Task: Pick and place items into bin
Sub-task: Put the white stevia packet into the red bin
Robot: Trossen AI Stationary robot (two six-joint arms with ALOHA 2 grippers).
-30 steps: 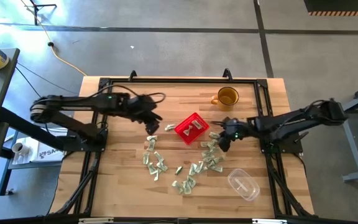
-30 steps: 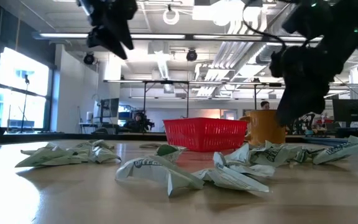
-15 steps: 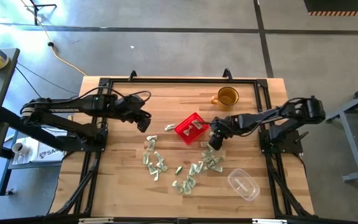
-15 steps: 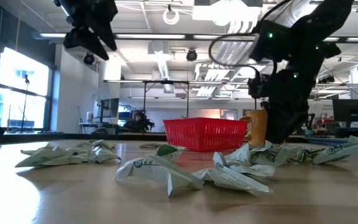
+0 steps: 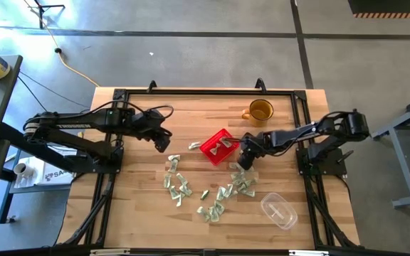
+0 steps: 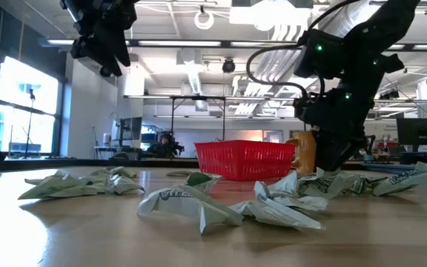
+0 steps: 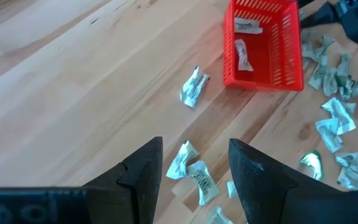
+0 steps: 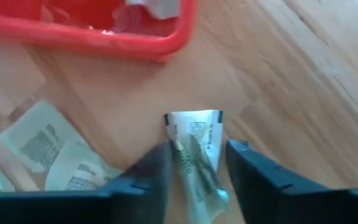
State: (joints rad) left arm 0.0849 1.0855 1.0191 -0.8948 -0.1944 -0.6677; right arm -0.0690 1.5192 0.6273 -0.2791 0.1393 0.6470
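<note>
Bin [image 5: 219, 146] mid-table, two items inside, to receive more | right hand [image 5: 245, 161] just beside bin, fingers straddling wrapped item [image 8: 196, 155], ready to close | left hand [image 5: 162, 140] apart, empty, waiting beyond bin's other side

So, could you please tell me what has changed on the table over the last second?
The right claw moved from beside the scattered items toward the red bin and came down over one wrapped piece, which now sits between its open fingers. The left claw drew back from the bin toward its own side, open and empty. The bin, the mug and the clear container stayed put.
</note>
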